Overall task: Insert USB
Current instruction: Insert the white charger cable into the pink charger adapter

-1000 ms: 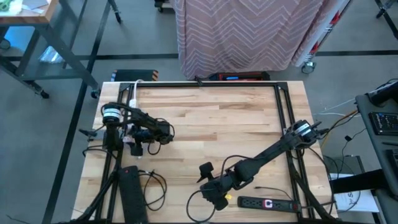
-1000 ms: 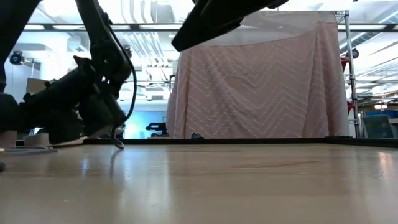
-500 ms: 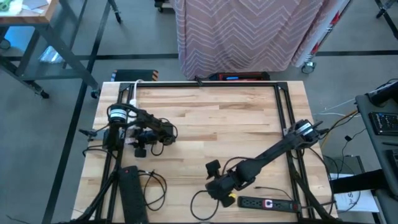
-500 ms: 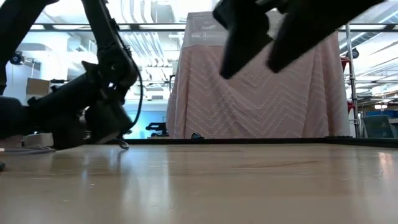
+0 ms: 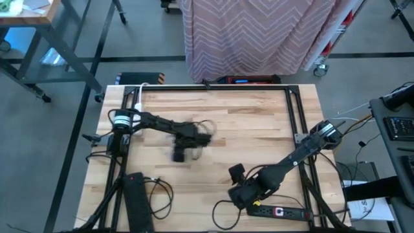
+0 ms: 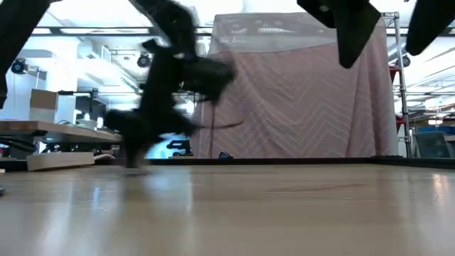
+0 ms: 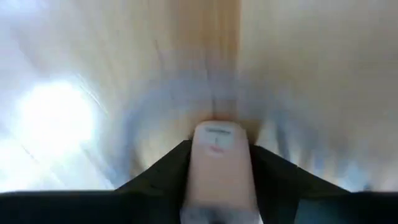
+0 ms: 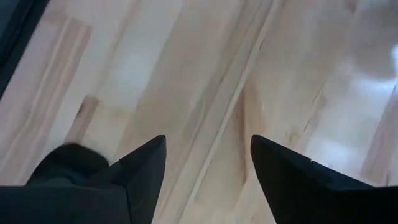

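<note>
My left gripper is out over the middle of the table, blurred in the high view and in the low view. In the left wrist view it is shut on a pale USB plug. My right gripper hangs open above the near right part of the table, just left of a black power strip with a red switch. Its two fingers stand apart in the right wrist view with only bare wood between them, and they show at the top of the low view. My left gripper pinches the pale USB plug between its two fingers, one on either long side. The plug's free end sticks out ahead of the fingertips. It is down close to the wooden table.
A second black power strip with a looped cable lies at the table's near left corner. A black frame runs along the far edge and down both sides. A dark rounded shape lies beside my right gripper.
My left gripper has swept fast from the table's left edge toward the middle, carrying the plug, and now shows blurred. My right gripper has moved toward the table's right edge, closer to the power strip with the red switch.
</note>
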Available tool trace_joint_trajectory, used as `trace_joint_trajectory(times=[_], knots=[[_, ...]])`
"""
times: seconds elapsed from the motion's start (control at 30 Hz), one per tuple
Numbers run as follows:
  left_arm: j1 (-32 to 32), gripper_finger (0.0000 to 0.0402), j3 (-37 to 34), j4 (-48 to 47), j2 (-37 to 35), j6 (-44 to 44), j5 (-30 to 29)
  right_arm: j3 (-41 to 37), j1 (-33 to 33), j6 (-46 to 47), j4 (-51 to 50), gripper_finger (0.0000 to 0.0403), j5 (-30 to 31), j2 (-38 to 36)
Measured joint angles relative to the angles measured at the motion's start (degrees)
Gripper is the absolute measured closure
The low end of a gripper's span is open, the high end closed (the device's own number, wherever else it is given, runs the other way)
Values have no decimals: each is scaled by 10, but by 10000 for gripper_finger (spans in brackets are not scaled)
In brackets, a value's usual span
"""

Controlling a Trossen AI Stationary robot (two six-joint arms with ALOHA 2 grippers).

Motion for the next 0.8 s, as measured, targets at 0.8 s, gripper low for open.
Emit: trace_joint_trajectory(times=[0.8], knots=[[-48,300,85,146,-108,-54,154,-75,74,70,20,171,152,-55]])
